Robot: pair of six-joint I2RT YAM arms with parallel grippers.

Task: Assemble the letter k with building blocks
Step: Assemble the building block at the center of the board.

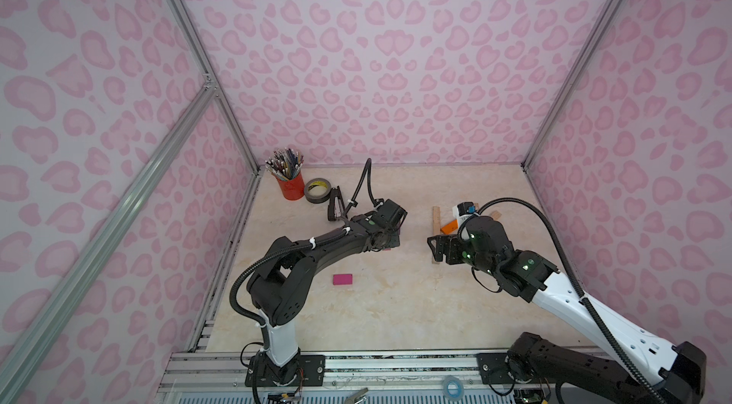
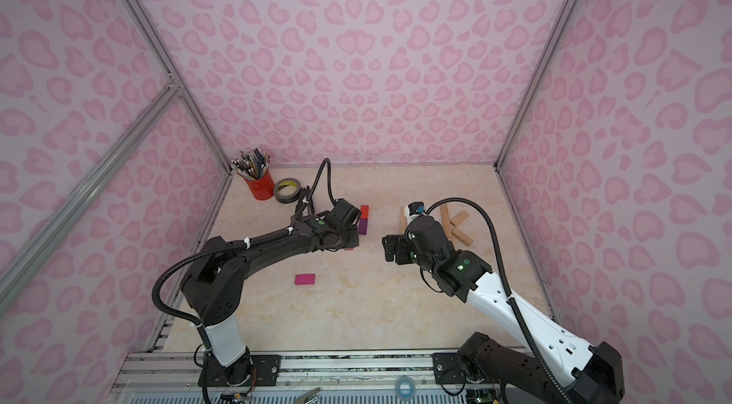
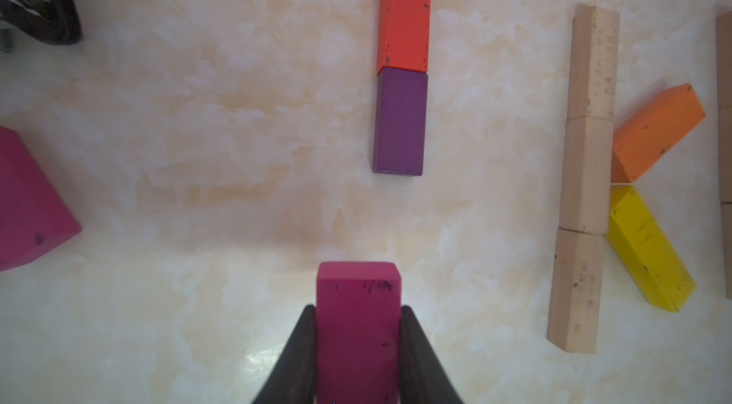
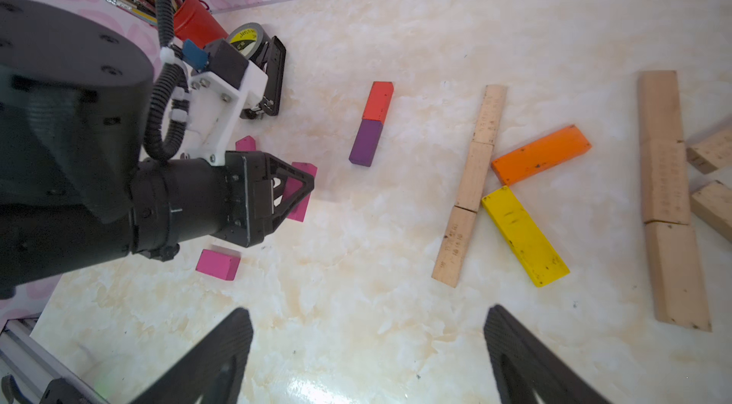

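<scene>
Table point(image 1: 376, 315): marble-look, with blocks spread mid and right. Left claw point(image 3: 358, 307) is clenched on a magenta block point(image 3: 358, 342), jaws on its long sides, one end sticking out in front. The block is off the table. Right claw point(image 4: 368, 311) is released, empty, hovering near the wood stem point(image 4: 471, 184).

That stem is three wood blocks end to end. The orange block point(image 4: 540, 154) and yellow block point(image 4: 523, 235) fan off its middle, so this K looks done. The red block point(image 3: 405, 18) and purple block point(image 3: 399, 121) lie end to end, touching, apart from the wood K. Likely a new stem. The held block points at the purple end, roughly in line, with a gap between. A spare magenta block point(image 1: 343, 279) lies alone nearer the arm bases.

Risks:
- Placed skewed or short, the stem gets a kink or a gap.
- Pushed in too hard, purple and red slide.
- Opening jaws may drag the block off line.
- The right claw is close to the wood K; a swing could knock orange or yellow.
</scene>
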